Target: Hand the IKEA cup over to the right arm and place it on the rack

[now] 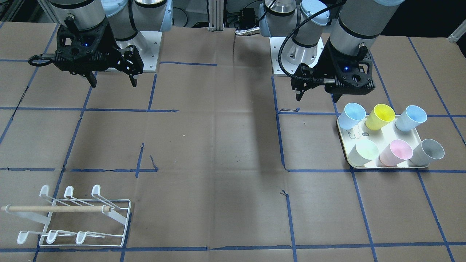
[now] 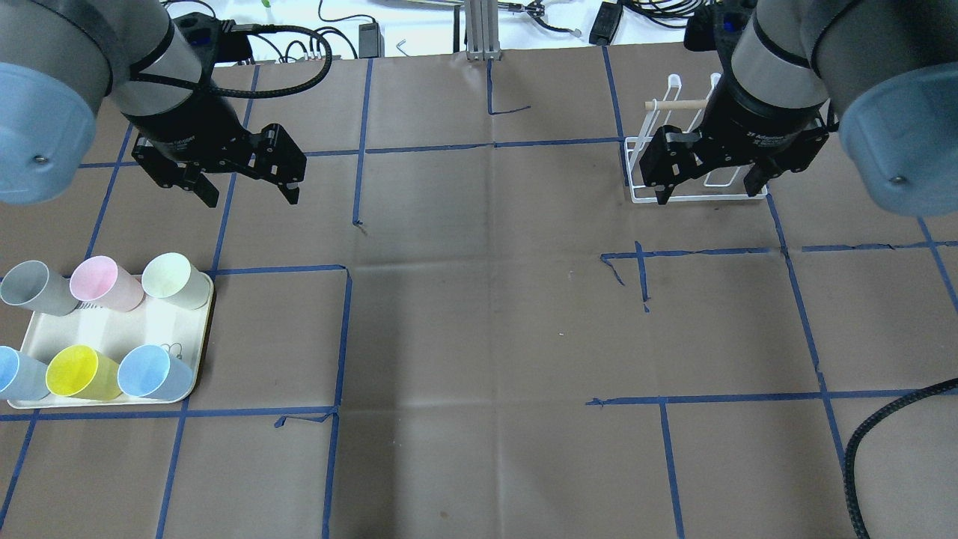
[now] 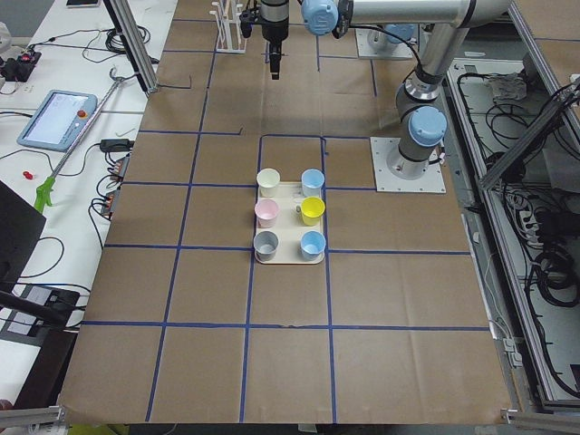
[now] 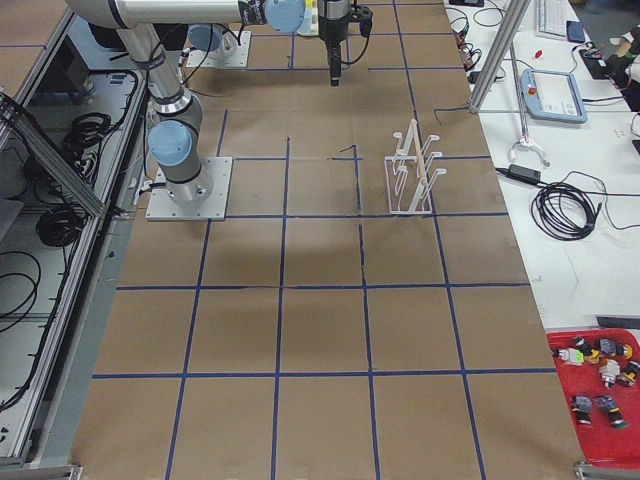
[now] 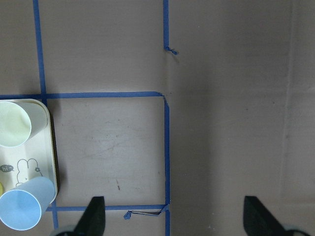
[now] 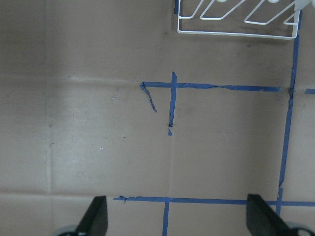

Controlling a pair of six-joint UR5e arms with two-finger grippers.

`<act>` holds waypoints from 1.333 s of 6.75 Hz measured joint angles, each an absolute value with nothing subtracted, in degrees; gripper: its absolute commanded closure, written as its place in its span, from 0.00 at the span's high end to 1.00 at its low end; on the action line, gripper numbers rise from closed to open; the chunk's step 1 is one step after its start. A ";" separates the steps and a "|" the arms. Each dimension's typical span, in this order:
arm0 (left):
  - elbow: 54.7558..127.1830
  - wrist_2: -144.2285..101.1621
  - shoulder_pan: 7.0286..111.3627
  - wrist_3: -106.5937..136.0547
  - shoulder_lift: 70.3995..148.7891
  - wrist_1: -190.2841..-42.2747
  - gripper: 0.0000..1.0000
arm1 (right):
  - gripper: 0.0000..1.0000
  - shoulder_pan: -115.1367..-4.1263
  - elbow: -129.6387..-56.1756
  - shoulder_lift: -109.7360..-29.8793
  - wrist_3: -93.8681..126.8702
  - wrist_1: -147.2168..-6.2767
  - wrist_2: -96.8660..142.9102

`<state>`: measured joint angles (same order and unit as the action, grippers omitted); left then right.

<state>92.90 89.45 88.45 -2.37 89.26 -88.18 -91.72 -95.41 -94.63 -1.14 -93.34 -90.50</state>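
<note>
While left fingers [image 2: 289, 187] and right fingers [image 2: 662, 191] stand spread, cups [image 2: 75, 372] upright, mouths up

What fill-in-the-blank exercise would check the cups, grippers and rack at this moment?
1. The cream tray holds ___ cups.
2. The yellow cup stands between two ___ ones.
3. The left gripper and right gripper are both ___, holding nothing.
4. The white wire rack sits on the table nearest the ___ gripper.

Missing words: six; blue; open; right.
</note>
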 measured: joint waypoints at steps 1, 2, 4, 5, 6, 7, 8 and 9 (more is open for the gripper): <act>93.06 89.74 88.29 -2.61 89.06 -88.24 1.00 | 1.00 -91.73 -95.46 -94.60 -1.14 -93.44 -90.49; 93.47 90.04 87.68 -2.84 88.75 -88.40 1.00 | 1.00 -91.72 -95.53 -94.55 -1.14 -93.66 -90.51; 95.89 90.10 83.23 -5.95 87.80 -88.20 0.99 | 1.00 -91.70 -95.73 -94.38 -1.14 -93.93 -90.47; 96.92 90.10 79.58 -10.15 87.52 -88.03 0.99 | 1.00 -91.68 -95.77 -94.26 -1.14 -94.00 -90.45; 97.44 90.07 75.27 -15.16 87.70 -87.99 0.98 | 1.00 -91.68 -95.82 -94.16 -1.14 -94.03 -90.42; 97.97 90.05 70.71 -20.01 88.25 -87.56 0.98 | 1.00 -91.68 -95.91 -94.06 -1.12 -94.04 -90.34; 99.25 90.05 67.33 -23.90 88.60 -85.79 0.98 | 1.00 -91.72 -96.02 -93.87 -1.03 -94.06 -89.91; 101.54 90.02 65.65 -26.43 88.65 -82.77 0.98 | 1.00 -91.75 -96.12 -93.32 -0.09 -94.68 -88.81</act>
<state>101.54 90.02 65.65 -26.43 88.65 -82.77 -91.75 -96.12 -93.32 -0.09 -94.68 -88.81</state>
